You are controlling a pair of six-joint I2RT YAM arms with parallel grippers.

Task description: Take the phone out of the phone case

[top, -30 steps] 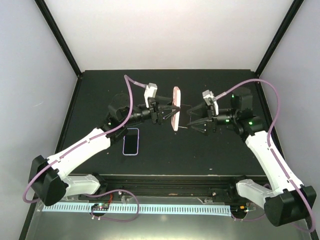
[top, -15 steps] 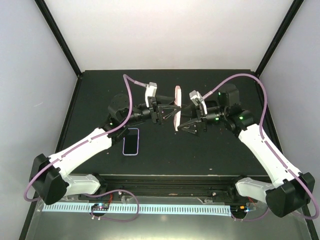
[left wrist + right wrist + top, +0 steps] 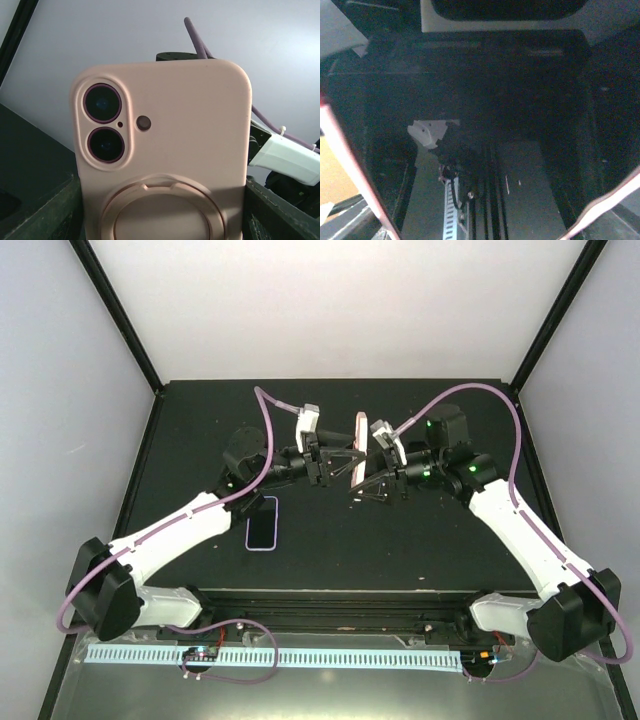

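Note:
The salmon-pink phone case (image 3: 356, 443) stands on edge above the table, my left gripper (image 3: 343, 462) shut on its sides. In the left wrist view its back (image 3: 195, 125) fills the frame, with two camera lenses and a ring, and dark fingers (image 3: 280, 215) press on both lower edges. The phone (image 3: 485, 100) sits in the case; its glossy black screen fills the right wrist view, with the pink rim (image 3: 340, 150) at the left. My right gripper (image 3: 366, 478) is right up against the screen side, its fingers spread around the case. Its own fingers show at the lower corners of its wrist view.
A flat black slab with a pale edge (image 3: 262, 523) lies on the black table (image 3: 430, 540), below the left arm. Black frame posts stand at the back corners. A pale slotted rail (image 3: 300, 658) runs along the near edge.
My right gripper has moved left, from clear of the case to right against its screen side. The left gripper and the case shifted slightly right, still held.

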